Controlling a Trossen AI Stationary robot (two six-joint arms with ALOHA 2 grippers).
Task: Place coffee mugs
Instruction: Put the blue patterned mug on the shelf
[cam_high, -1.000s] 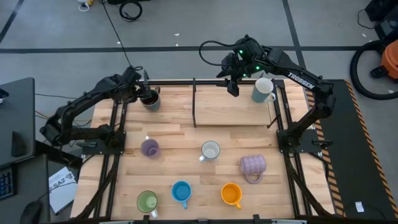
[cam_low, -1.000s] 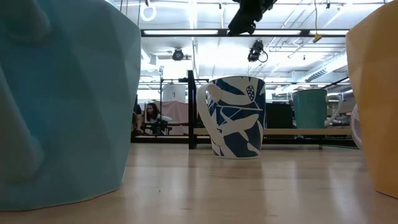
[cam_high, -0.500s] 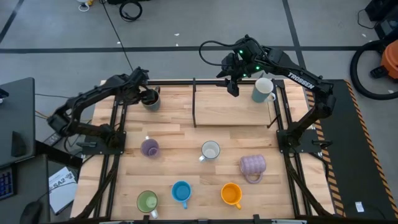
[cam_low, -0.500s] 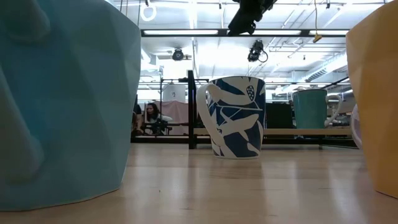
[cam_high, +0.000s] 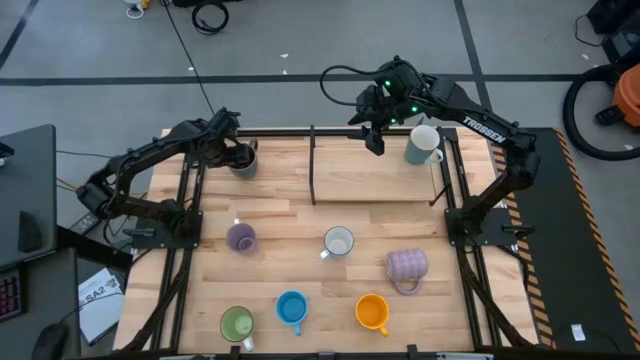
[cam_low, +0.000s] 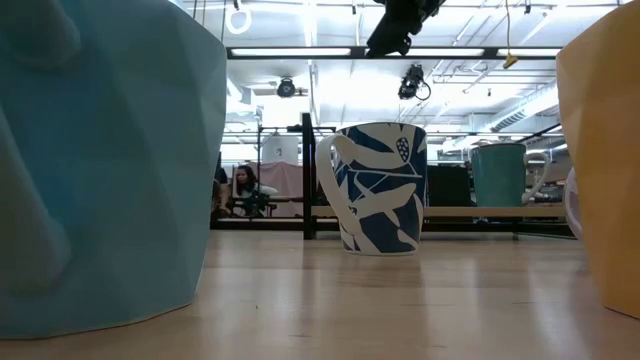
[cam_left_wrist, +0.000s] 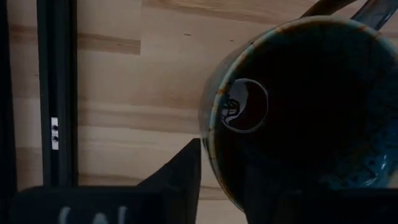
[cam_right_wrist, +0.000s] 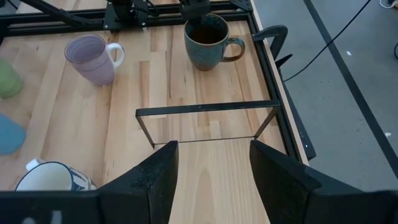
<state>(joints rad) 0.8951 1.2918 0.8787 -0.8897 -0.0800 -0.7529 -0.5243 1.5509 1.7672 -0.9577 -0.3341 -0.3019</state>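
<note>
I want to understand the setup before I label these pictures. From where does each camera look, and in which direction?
High view: above the table, straight down; both arms show.
Low view: at table height, level toward the room; an arm hangs at top.
Left wrist view: down into the dark mug; both fingers of the left pincer show.
Right wrist view: across the table; right pincer fingers apart.
Shared: the dark mug appears in the high and both wrist views.

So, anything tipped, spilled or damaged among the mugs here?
One stands out: the ribbed lavender mug lies on its side near the table's right edge. The others seen from above stand upright, and no spill or damage shows.
</note>
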